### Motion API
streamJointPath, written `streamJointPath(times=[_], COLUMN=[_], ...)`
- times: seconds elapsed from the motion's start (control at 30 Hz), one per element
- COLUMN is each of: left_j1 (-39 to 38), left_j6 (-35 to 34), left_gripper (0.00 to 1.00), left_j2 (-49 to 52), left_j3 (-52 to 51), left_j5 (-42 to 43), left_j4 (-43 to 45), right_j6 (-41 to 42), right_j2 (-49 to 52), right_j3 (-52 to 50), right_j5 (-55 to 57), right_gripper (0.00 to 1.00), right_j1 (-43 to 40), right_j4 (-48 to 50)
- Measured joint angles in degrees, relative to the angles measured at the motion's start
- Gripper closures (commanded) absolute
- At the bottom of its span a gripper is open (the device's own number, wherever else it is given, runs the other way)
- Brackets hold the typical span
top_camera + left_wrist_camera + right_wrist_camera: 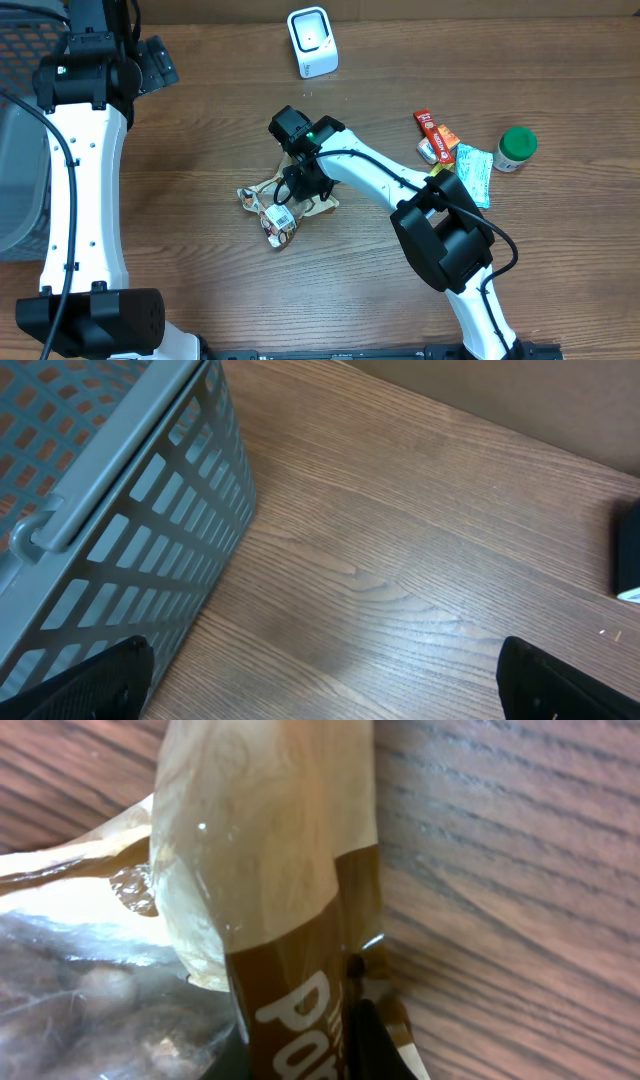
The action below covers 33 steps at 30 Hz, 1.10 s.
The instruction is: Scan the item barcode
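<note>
Snack packet (pixel 278 225) crumpled, bunched up in the right gripper

- The counter (pixel 200 300) is brown wood with thin dark lines running along it.
- A grey basket (pixel 120 530) with rows of square holes sits on the counter at the left side.
- The wood touches the foot of the basket wall.
- Behind the far edge of the counter there is a flat tan strip (pixel 520 400). I cannot tell if it is a wall or a board.
- The light is soft and even, with a pale shine on the wood near the basket.
</note>
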Motion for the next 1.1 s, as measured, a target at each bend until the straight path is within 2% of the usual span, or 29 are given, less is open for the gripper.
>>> streamJointPath(times=[0.23,0.33,0.4,0.43,0.47,0.5,0.53,0.57,0.6,0.63,0.73,0.77,0.8,0.87,1.1], left_j1=[0.0,0.0,0.0,0.0,0.0,0.0,0.0,0.0,0.0,0.0,0.0,0.0,0.0,0.0,0.0], left_j6=[0.0,0.0,0.0,0.0,0.0,0.0,0.0,0.0,0.0,0.0,0.0,0.0,0.0,0.0,0.0], left_gripper=[0.0,0.0,0.0,0.0,0.0,0.0,0.0,0.0,0.0,0.0,0.0,0.0,0.0,0.0,0.0], left_j2=[0.0,0.0,0.0,0.0,0.0,0.0,0.0,0.0,0.0,0.0,0.0,0.0,0.0,0.0,0.0], left_j3=[0.0,0.0,0.0,0.0,0.0,0.0,0.0,0.0,0.0,0.0,0.0,0.0,0.0,0.0,0.0], left_j5=[0.0,0.0,0.0,0.0,0.0,0.0,0.0,0.0,0.0,0.0,0.0,0.0,0.0,0.0,0.0], left_j4=[0.0,0.0,0.0,0.0,0.0,0.0,0.0,0.0,0.0,0.0,0.0,0.0,0.0,0.0,0.0], right_j6=[0.0,0.5,1.3,1.8,2.7,3.8,4.5,5.0,5.2,5.7,6.7,7.1,7.6,7.5,7.7], right_j2=[-0.7,-2.8,-4.2,-4.8,-5.3,-5.6,-5.8,-5.9,-5.9,-5.9,-5.9,-5.9,-5.9,-5.9,-5.9], right_j3=[3.8,4.1,4.6,4.9,5.0,5.1,5.2,5.2,5.3,5.3,5.3,5.3,5.3,5.3,5.3], right_j5=[0.1,0.3,0.3,0.4,0.3,0.3,0.3,0.3,0.3,0.3,0.1,0.1,0.0,0.0,1.5], right_gripper=[0.95,0.73,0.74,0.67,0.04,0.0,0.03,0.42,0.76,0.96,0.96,0.65,0.4,0.35,0.35], right_j1=[-1.3,-1.6,-1.7,-1.8,-1.8,-1.8,-1.8,-1.8,-1.8,-1.8,-1.8,-1.8,-1.8,-1.8,-1.8], right_j4=[-4.6,-3.3,-3.2,-3.1,-3.2,-3.4,-3.6,-3.5,-3.2,-2.9,-2.6,-2.6,-2.6,-2.6,1.6])
